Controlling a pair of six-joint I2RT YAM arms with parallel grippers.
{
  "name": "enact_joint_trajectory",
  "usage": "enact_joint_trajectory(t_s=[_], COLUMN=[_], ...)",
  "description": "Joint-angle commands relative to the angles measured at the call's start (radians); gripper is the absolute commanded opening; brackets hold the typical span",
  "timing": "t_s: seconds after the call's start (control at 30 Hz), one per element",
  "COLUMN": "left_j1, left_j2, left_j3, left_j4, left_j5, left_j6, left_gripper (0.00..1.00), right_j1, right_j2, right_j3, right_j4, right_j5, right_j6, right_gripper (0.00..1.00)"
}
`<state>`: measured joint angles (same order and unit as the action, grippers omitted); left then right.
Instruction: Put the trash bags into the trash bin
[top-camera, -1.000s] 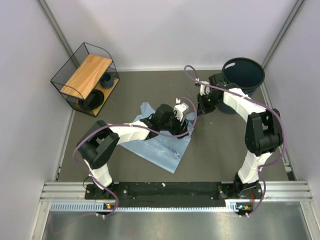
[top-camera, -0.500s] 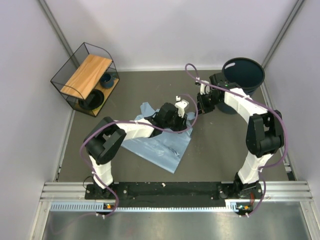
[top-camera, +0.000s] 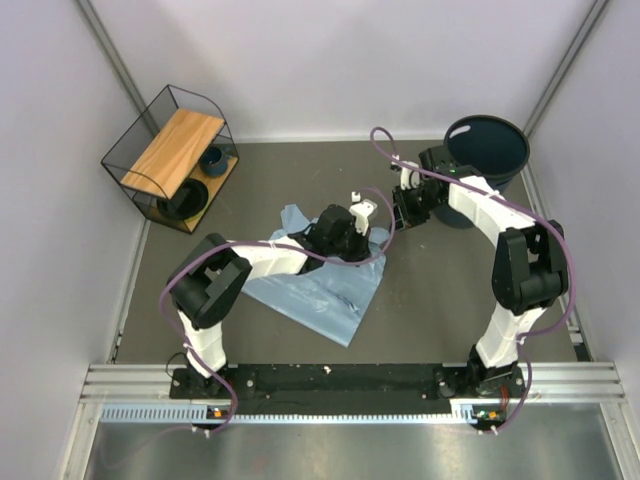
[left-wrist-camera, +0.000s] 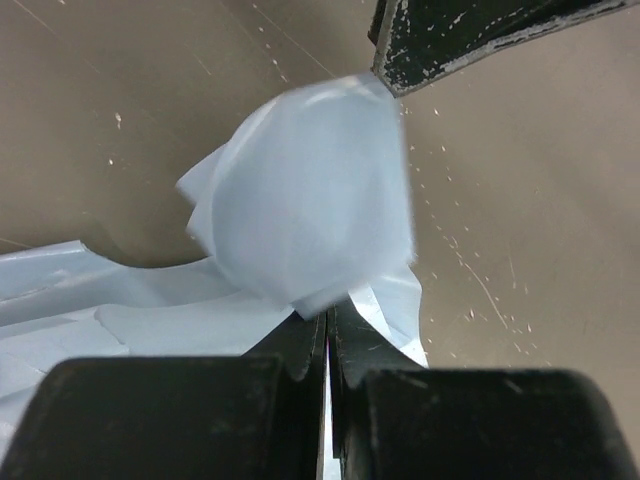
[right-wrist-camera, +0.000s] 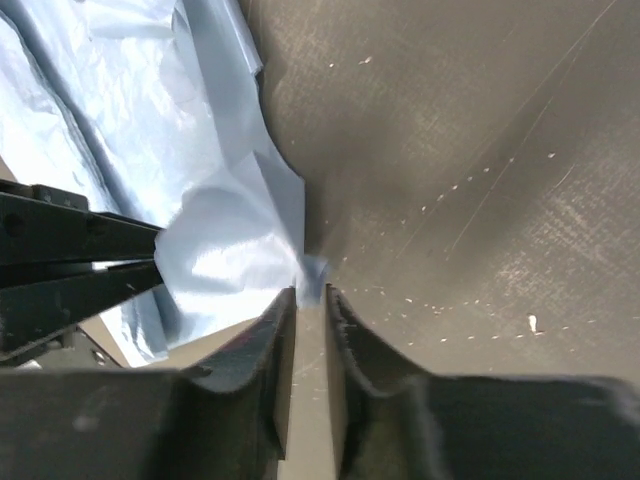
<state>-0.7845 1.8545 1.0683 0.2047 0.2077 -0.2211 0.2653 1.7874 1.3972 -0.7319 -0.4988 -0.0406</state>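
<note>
Left hand (left-wrist-camera: 327, 322) clenched on a raised fold of the trash bags (top-camera: 320, 285), otherwise spread on the worktop (top-camera: 300, 180); right hand (right-wrist-camera: 310, 295) at the fold's tip, grip unclear; trash bin (top-camera: 487, 150) well apart, no bag in it yet.

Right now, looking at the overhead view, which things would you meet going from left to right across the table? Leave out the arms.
wire basket → trash bag → trash bin

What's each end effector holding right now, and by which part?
Both hold the trash bag: the left end effector pinches a bunched-up fold at the sheet's edge, and the right end effector appears to nip that fold's tip.
</note>
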Motion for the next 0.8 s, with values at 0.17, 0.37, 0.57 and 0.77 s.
enact_joint_trajectory(t_s=[0.17, 0.37, 0.57, 0.77], left_j1=[0.027, 0.062, 0.123, 0.156], left_j2=[-0.205, -0.253, -0.304, -0.357], left_j3=[0.013, 0.009, -0.027, -0.088], left_j4=[-0.085, -0.157, -0.182, -0.188], left_j5=[0.133, 0.176, 0.237, 0.28], left_j6=[0.034, 0.048, 0.066, 0.083], left_gripper=[0.0, 0.0, 0.0, 0.0], right_j1=[-0.02, -0.023, -0.023, -0.018], right_j2=[-0.006, -0.023, -0.057, -0.042], right_j3=[0.075, 0.057, -0.02, -0.107], right_j4=[-0.021, -0.047, -0.06, -0.051], right_j5=[-0.018, -0.067, -0.178, -0.354], right_j6=[0.005, -0.012, -0.012, 0.074], right_gripper=[0.67, 0.74, 0.74, 0.73])
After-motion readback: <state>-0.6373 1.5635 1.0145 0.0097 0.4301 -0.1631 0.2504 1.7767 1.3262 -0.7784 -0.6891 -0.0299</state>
